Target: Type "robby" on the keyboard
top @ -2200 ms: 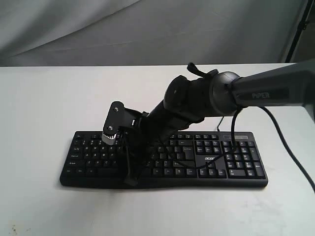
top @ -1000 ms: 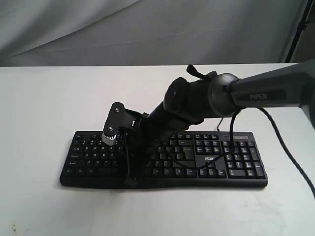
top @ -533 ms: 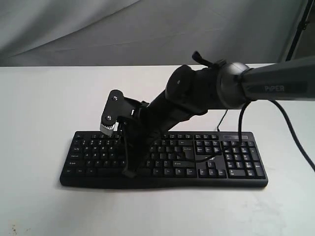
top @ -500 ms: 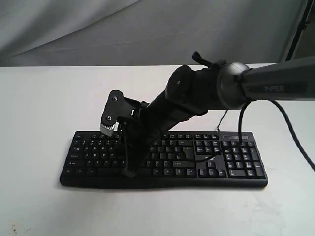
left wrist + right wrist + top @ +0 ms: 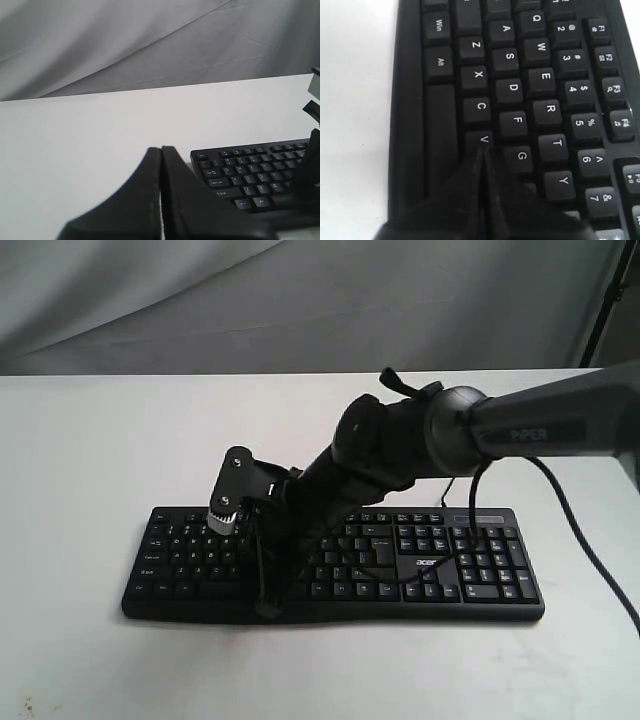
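Two fingertips pinched shut into one point: the right gripper (image 5: pixel 265 606) is pointing down at the keyboard (image 5: pixel 450 575), on its front letter row just past the V key (image 5: pixel 483 139). B should be sitting there, though the fingers are hiding that key. I'm reading this as one of the b's in "robby"; which one, I cannot tell. Next it's calling for a clean lift, then another tap here or a hop toward Y (image 5: pixel 563 181). The left gripper (image 5: pixel 161 195) is hanging off the keyboard's Esc end, closed on nothing. The keyboard is lying flat on the white table (image 5: pixel 90 440): black, full-size, with white legends, a number pad and an acer logo (image 5: pixel 427 562).
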Robot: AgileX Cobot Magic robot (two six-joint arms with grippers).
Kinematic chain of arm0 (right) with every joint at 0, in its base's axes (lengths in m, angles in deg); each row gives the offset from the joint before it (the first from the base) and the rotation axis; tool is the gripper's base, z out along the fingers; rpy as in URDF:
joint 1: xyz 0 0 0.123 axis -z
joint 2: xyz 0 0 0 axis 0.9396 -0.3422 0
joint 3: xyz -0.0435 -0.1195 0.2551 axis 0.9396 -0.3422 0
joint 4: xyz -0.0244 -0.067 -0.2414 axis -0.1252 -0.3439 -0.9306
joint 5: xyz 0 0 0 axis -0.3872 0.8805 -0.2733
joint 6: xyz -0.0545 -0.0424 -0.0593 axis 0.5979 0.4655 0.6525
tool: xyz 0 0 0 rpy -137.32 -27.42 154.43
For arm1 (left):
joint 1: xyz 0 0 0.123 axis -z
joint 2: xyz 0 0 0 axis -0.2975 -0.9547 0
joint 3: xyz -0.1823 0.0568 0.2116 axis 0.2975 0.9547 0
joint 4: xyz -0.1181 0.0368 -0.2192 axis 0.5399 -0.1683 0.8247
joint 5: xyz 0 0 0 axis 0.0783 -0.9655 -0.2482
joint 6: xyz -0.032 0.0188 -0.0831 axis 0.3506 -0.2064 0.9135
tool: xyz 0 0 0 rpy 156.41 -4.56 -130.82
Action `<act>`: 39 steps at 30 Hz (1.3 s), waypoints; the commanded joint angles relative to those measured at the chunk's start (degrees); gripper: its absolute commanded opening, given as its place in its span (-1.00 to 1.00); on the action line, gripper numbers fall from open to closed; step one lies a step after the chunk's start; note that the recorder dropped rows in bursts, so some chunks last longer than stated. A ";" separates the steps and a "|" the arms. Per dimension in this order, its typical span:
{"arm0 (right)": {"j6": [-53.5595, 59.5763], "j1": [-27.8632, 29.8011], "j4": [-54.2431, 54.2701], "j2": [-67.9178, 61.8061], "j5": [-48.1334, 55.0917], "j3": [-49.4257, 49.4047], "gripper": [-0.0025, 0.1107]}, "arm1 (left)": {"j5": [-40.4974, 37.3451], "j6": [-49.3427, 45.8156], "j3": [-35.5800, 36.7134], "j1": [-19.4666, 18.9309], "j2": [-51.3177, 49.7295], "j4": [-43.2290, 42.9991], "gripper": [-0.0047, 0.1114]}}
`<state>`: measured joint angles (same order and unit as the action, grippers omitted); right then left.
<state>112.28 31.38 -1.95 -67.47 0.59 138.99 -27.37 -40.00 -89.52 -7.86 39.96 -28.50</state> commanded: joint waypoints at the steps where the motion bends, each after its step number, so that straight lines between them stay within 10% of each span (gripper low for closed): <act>1: -0.03 -0.14 -0.26 -0.98 0.33 -0.17 -0.96 | 0.31 0.16 0.25 0.36 0.20 -0.27 -0.92; 39: -2.82 5.00 -3.99 -3.18 8.32 9.84 -0.96 | 0.31 0.16 0.25 0.36 0.20 -0.27 -0.92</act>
<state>109.16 36.09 -6.09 -70.83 8.13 148.44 -27.37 -40.00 -89.52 -7.86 39.96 -28.50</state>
